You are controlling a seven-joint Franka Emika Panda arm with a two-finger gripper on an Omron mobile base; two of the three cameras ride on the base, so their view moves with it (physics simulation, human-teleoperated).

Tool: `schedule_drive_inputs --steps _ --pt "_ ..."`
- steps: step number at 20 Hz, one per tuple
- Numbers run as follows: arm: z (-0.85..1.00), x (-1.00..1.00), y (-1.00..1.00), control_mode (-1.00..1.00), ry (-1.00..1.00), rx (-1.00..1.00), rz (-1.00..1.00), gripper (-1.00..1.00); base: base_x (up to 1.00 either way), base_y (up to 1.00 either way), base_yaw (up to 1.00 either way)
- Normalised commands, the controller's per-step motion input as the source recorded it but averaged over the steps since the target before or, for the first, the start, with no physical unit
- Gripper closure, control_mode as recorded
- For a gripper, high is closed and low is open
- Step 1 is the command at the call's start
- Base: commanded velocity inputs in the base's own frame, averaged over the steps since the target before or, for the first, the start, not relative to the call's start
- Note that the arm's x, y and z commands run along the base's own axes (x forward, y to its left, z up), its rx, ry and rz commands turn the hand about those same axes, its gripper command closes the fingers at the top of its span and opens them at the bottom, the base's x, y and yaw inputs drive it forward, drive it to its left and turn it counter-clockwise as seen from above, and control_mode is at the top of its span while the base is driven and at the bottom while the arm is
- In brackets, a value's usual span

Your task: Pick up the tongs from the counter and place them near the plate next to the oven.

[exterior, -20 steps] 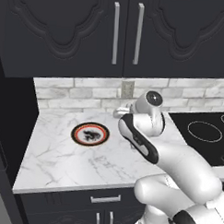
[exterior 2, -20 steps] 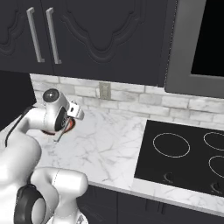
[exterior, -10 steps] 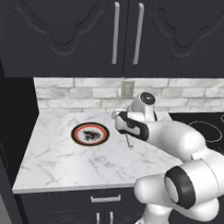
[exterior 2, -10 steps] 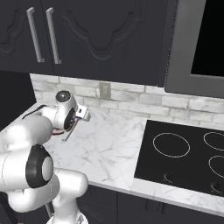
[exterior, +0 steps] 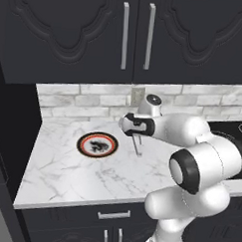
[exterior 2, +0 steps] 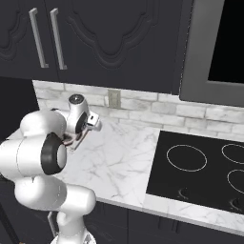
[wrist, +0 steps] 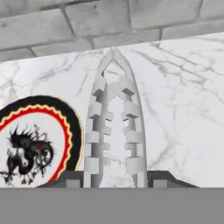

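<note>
While held, silvery notched tongs [wrist: 114,127], beside plate [wrist: 37,144]

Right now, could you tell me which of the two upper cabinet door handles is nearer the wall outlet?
The right handle: it hangs almost directly above the outlet, while the left handle sits further aside.

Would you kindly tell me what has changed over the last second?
The arm has swung forward and lowered the gripper, carrying the tongs down toward the counter just right of the plate. The gripper stays shut on the tongs; the plate has not moved.
</note>
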Motion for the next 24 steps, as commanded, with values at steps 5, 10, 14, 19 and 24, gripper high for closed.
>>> schedule_drive_inputs --steps 5,10,14,19,24 --pt "-0.38 0.37 0.0 -1.0 0.14 0.0 0.0 1.0 0.0 0.0 0.0" --pt "-0.46 0.11 0.1 -1.0 0.06 -0.01 0.0 1.0 0.0 0.0 0.0" --pt "-0.36 0.0 0.3 -1.0 0.0 -0.05 0.01 1.0 0.0 0.0 0.0" --pt "-0.26 0.0 0.26 -1.0 0.0 -0.05 0.0 1.0 0.0 0.0 0.0" --pt "-0.03 0.1 -0.01 -1.0 0.0 -0.01 0.0 1.0 0.0 0.0 0.0"
